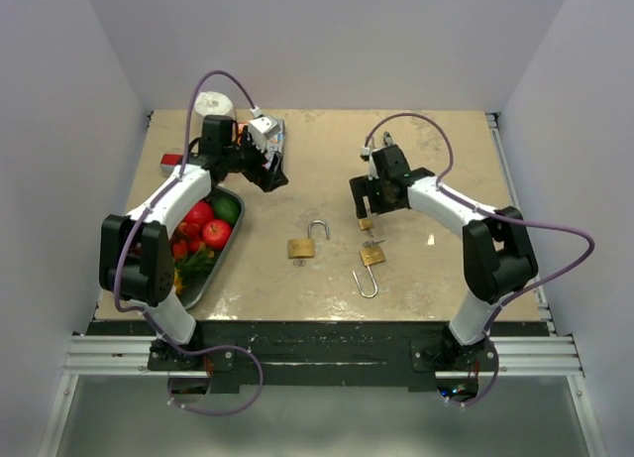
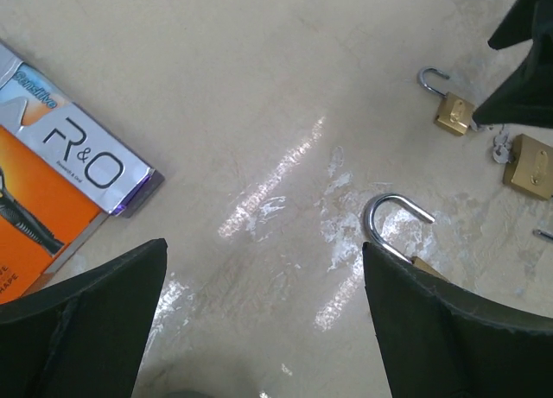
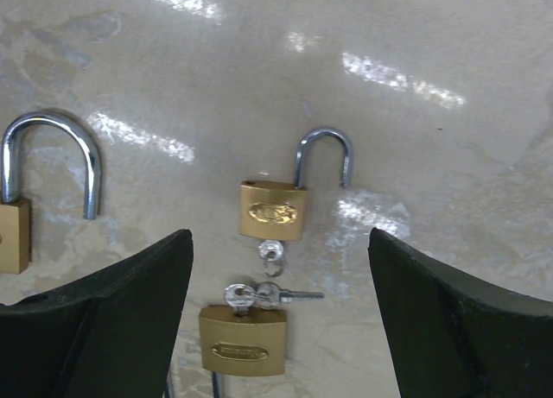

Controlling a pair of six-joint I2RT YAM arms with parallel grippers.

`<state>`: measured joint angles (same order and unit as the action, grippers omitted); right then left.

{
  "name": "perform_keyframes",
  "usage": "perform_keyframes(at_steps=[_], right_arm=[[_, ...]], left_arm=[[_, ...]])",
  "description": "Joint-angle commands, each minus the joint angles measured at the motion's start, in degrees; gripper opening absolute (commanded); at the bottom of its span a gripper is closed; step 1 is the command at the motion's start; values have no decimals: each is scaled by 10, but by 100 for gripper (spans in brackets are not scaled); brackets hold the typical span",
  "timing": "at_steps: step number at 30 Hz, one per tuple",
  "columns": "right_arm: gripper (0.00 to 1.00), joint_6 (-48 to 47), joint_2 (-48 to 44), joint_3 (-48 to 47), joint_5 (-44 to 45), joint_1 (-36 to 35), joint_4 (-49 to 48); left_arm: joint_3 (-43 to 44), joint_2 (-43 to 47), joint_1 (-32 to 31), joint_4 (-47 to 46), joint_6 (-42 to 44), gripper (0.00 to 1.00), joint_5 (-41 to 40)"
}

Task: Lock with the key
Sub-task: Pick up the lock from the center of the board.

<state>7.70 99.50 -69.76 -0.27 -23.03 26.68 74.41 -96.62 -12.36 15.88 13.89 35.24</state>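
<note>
Three brass padlocks lie on the beige table, all with open shackles. My right gripper (image 1: 371, 209) (image 3: 278, 238) hovers open over the middle padlock (image 3: 273, 210) (image 1: 366, 223), which has a key (image 3: 270, 255) in its base. Just nearer lies the second padlock (image 3: 243, 339) (image 1: 371, 256), with a key (image 3: 240, 296) in it and a spare key (image 3: 294, 294) on the ring. The third padlock (image 1: 302, 246) (image 3: 12, 236) is to the left. My left gripper (image 1: 275, 174) (image 2: 264, 244) is open and empty above bare table; its right finger hides most of the third padlock, whose shackle (image 2: 393, 221) shows.
A metal tray (image 1: 238, 196) of red and green fruit sits at the left. An orange and silver box (image 2: 60, 173) (image 1: 280, 140) lies below the left wrist, a white roll (image 1: 213, 105) at the back left. White walls close in the table.
</note>
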Motion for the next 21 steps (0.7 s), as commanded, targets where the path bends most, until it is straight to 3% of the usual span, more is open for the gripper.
perform_keyframes(at_steps=[1,21], right_arm=[[84,36,17,15,47,-27,-33],[62,47,71,21,118,-69,-55]], left_arm=[[-2,28,8,-32,-24,99,-23],[-1,26,8,-37,-35,97,-19]])
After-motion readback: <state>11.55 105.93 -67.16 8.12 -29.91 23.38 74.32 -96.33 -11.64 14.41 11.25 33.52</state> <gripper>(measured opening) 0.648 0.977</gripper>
